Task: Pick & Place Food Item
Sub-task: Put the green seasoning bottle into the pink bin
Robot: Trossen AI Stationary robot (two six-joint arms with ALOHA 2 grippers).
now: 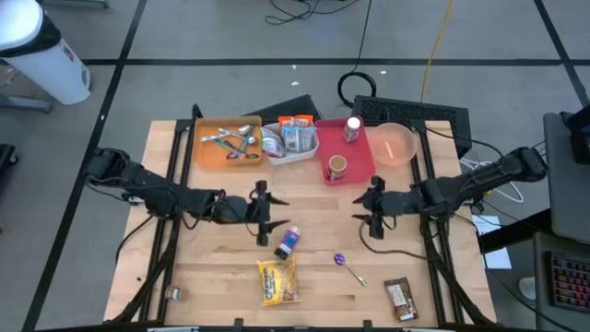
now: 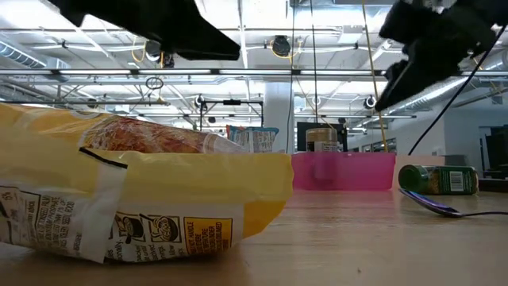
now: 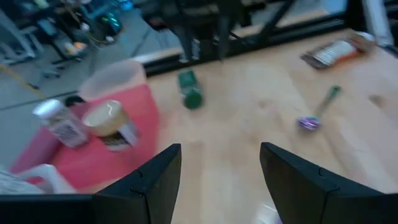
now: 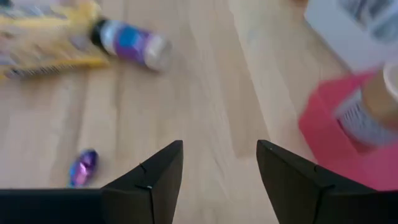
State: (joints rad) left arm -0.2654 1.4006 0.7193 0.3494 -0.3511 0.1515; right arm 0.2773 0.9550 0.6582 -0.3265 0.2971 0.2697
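Wooden table (image 1: 323,277) on a grey floor, cables and a keyboard (image 1: 415,112) behind it. Back edge holds an orange tray (image 1: 198,152) with utensils, a white bin (image 1: 293,153) of packets, a red tray (image 1: 361,166) with a jar (image 1: 337,167) and a small bottle (image 1: 353,128), and a pink bowl (image 1: 396,145) beside it.

Left gripper (image 1: 269,214) hovers mid-table, fingers (image 3: 146,183) parted with nothing between them. Just beside it lies a small jar (image 1: 287,242) with a blue-purple label, on its side. Right gripper (image 1: 369,208) hovers in front of the red tray, fingers (image 4: 152,180) apart too, holding nothing.

Front area: yellow snack bag (image 1: 278,280) flat on the wood, purple-headed spoon (image 1: 348,266) near it, brown wrapped bar (image 1: 400,299) toward the front right corner. All three untouched and well apart from both grippers. The low view shows the bag close up.
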